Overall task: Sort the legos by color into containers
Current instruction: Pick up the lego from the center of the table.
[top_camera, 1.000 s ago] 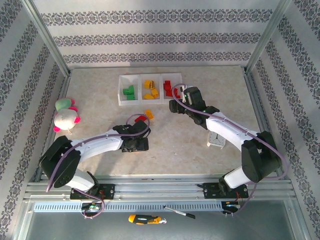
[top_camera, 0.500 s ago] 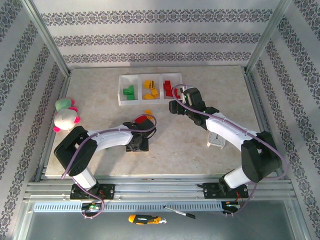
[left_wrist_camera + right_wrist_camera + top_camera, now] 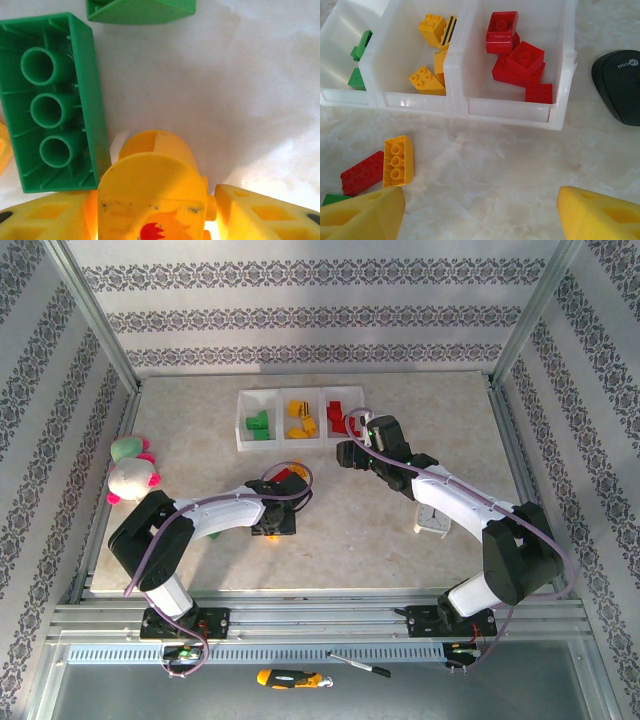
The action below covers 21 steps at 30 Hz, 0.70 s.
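A pink-green-white plush toy lies at the left of my overhead view on the marbled counter. A black mouse sits at my right-wrist view's right edge.

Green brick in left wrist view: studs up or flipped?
Flipped. The green brick lies hollow side up: three round tubes and inner ribs face the camera, no studs showing.
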Each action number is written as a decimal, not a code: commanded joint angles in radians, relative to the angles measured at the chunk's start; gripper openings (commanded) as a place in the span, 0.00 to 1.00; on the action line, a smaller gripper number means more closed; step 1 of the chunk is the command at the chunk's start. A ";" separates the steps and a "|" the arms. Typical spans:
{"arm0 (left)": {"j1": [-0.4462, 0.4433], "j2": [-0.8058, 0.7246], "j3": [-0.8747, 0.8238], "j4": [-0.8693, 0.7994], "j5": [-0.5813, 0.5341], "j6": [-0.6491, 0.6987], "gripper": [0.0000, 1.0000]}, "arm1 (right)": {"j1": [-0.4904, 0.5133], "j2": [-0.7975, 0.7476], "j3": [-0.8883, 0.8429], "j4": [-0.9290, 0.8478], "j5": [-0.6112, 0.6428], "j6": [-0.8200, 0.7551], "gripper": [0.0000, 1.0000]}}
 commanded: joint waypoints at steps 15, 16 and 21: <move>0.022 -0.101 0.127 -0.058 -0.052 0.070 0.37 | 0.000 -0.095 -0.041 -0.010 0.007 0.043 0.79; 0.027 -0.103 0.146 -0.056 -0.059 0.083 0.37 | 0.000 -0.101 -0.044 -0.011 0.010 0.045 0.79; 0.093 -0.043 0.300 0.002 -0.070 0.191 0.36 | -0.002 -0.128 -0.057 -0.009 0.024 0.052 0.79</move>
